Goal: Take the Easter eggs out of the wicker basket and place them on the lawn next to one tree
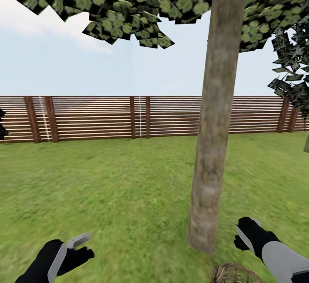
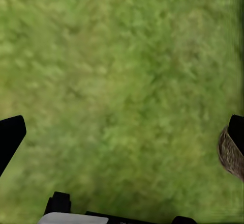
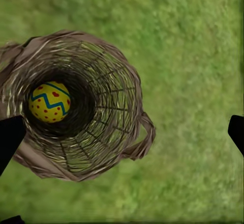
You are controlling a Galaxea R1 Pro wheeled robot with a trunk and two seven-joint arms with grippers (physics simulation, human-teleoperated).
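Head view: my left gripper (image 1: 81,248) and right gripper (image 1: 240,236) hover over the lawn (image 1: 107,188), the tree (image 1: 212,146) just beside the right one. Left wrist view: fingers spread over grass. Right wrist view: fingers spread above the wicker basket (image 3: 109,132), one yellow, red-dotted, zigzag-banded egg (image 3: 49,102) at its bottom.

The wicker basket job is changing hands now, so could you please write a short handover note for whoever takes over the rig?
Left gripper: open, empty, over bare lawn.
Right gripper: open, empty, above the wicker basket.
The basket stands on the grass close to the base of the tree, between the arms.
One Easter egg lies at the bottom of the basket. The other two eggs' whereabouts cannot be told from these views.
Left to do: lift this egg out, set it on the grass by the trunk, confirm all three lie there.
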